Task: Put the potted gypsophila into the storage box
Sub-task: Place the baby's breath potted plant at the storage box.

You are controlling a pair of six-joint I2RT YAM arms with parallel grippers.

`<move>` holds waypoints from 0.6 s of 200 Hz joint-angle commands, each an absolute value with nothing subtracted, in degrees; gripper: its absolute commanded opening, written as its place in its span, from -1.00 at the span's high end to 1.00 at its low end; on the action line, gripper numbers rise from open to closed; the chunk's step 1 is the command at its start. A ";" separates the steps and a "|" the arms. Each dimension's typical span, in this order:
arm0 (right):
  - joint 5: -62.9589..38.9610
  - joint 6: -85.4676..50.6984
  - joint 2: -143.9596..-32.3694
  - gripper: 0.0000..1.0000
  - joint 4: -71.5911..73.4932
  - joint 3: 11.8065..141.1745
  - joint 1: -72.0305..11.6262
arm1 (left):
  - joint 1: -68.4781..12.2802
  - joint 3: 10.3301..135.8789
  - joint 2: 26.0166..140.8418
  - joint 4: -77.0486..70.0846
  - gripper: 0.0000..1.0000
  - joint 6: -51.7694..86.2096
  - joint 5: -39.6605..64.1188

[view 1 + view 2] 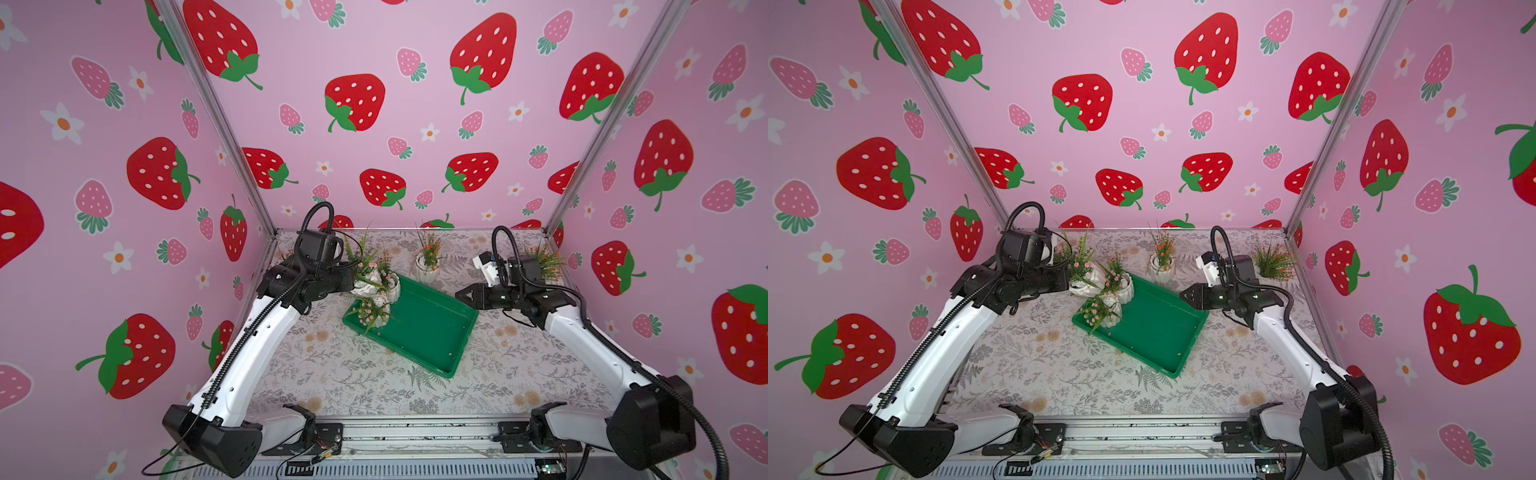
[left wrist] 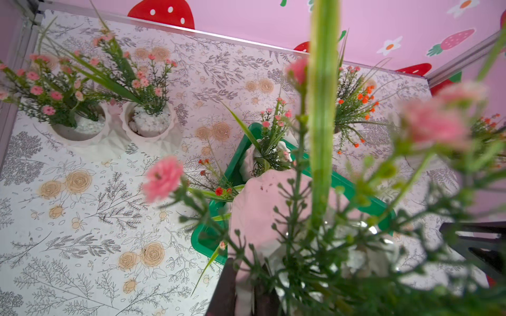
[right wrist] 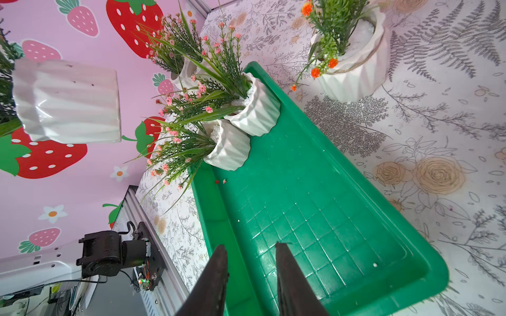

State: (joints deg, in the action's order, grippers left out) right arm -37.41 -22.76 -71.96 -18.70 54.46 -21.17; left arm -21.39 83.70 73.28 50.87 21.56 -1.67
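The green storage box (image 1: 432, 332) lies slanted in the middle of the table. Two potted gypsophila stand in its far left corner, one upright (image 1: 392, 286) and one tilted (image 1: 376, 313) with sprigs over the rim. My left gripper (image 1: 351, 286) is shut on the rim of a third pink-flowered pot (image 1: 365, 289), which hangs in the air (image 3: 68, 101) beside that corner. In the left wrist view its blurred sprigs fill the front. My right gripper (image 3: 252, 245) is open and empty over the box's right rim (image 1: 467, 305).
An orange-flowered pot (image 1: 428, 268) stands behind the box. Another (image 1: 548, 262) sits in the far right corner behind my right wrist. Two pink-flowered pots (image 2: 79, 128) (image 2: 149, 123) stand by the far left wall, behind my left arm. Strawberry walls close three sides.
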 commanded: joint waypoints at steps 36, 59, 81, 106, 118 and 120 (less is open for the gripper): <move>-40.29 -24.22 -67.88 0.35 -20.84 52.24 -18.17 | -29.91 91.18 77.21 44.66 1.00 17.36 -0.17; -41.34 -25.29 -66.26 0.35 -21.49 51.10 -16.28 | -32.85 93.01 80.53 43.93 1.00 16.03 0.66; -41.48 -25.40 -64.42 0.35 -22.19 49.80 -14.59 | -34.89 94.45 83.47 43.26 1.00 15.30 1.59; -41.91 -25.38 -62.93 0.35 -23.07 48.65 -13.07 | -36.35 95.49 86.15 42.49 1.00 14.86 2.34; -42.26 -25.47 -62.35 0.34 -23.35 48.13 -12.42 | -36.78 96.10 87.29 42.32 1.00 14.59 2.66; -42.25 -25.55 -62.32 0.34 -23.37 48.05 -12.29 | -36.88 96.18 87.50 42.29 1.00 14.59 2.75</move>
